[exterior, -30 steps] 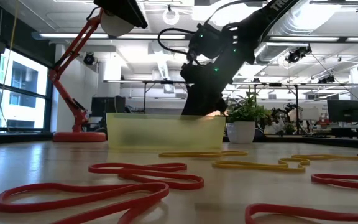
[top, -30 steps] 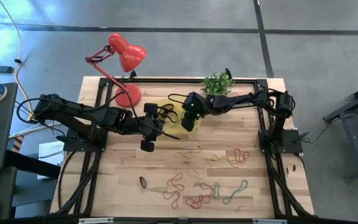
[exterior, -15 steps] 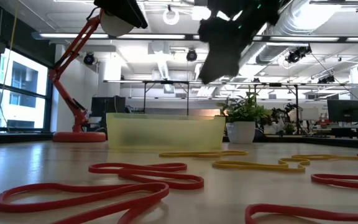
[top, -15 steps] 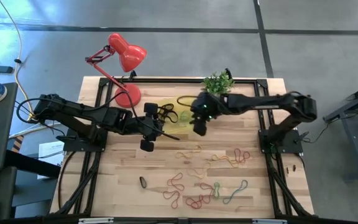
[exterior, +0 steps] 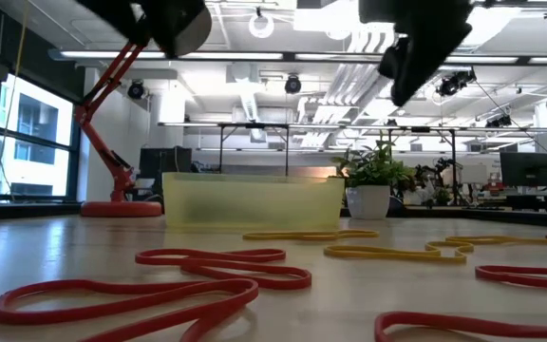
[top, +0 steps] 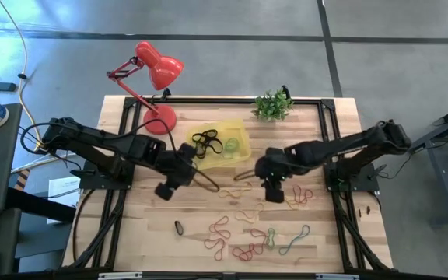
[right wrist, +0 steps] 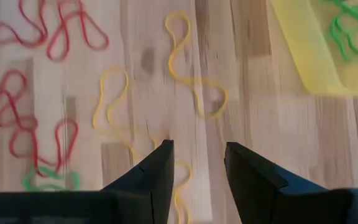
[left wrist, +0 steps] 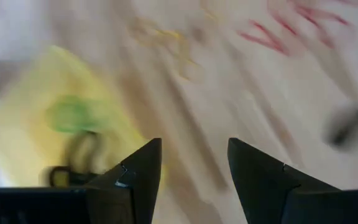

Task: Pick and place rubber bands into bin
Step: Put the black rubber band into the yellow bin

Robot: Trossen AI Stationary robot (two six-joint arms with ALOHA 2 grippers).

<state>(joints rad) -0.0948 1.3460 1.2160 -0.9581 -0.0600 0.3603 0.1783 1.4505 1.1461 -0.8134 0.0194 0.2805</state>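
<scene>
The yellow bin (top: 222, 144) stands on the table's far middle and holds black and green rubber bands (top: 207, 141). It also shows in the low view (exterior: 252, 199). Loose red, yellow and green rubber bands (top: 247, 233) lie flat on the near half of the table, with a small black one (top: 179, 228) to their left. My right gripper (top: 274, 191) is open and empty above the bands on the bin's near right; its wrist view (right wrist: 197, 146) looks down on yellow and red bands (right wrist: 114, 102). My left gripper (top: 164, 189) is open and empty, on the near left of the bin (left wrist: 48, 124).
A red desk lamp (top: 155, 78) stands at the far left and a small potted plant (top: 273, 104) at the far edge. A black frame (top: 208, 99) runs along the table's edges. Bare wood lies at the near left corner (top: 142, 233).
My right gripper has gone from over the bin toward the table's near edge and right, and now hangs over the loose bands. My left gripper has swung a little toward the table's left and near edge.
</scene>
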